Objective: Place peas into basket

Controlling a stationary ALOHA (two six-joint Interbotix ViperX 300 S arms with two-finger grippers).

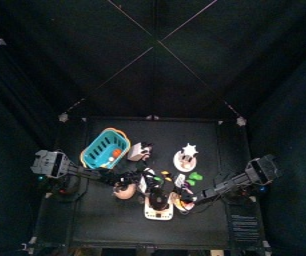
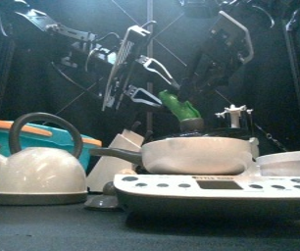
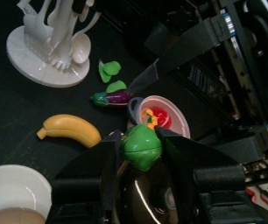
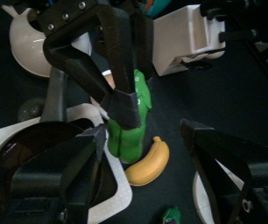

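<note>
left pincer (image 3: 140,159) clenched on peas (image 3: 143,140), held up above worktop (image 1: 212,138) | right pincer (image 4: 148,175) spread wide, gripping nothing, facing peas | yellow banana (image 3: 68,129) lying on worktop near peas | basket (image 1: 105,149) at 10 o'clock from peas in top view, well apart

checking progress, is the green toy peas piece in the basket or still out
Out: the mid-green toy peas piece sits clamped in the left end effector, lifted above the table, not in the basket.
</note>
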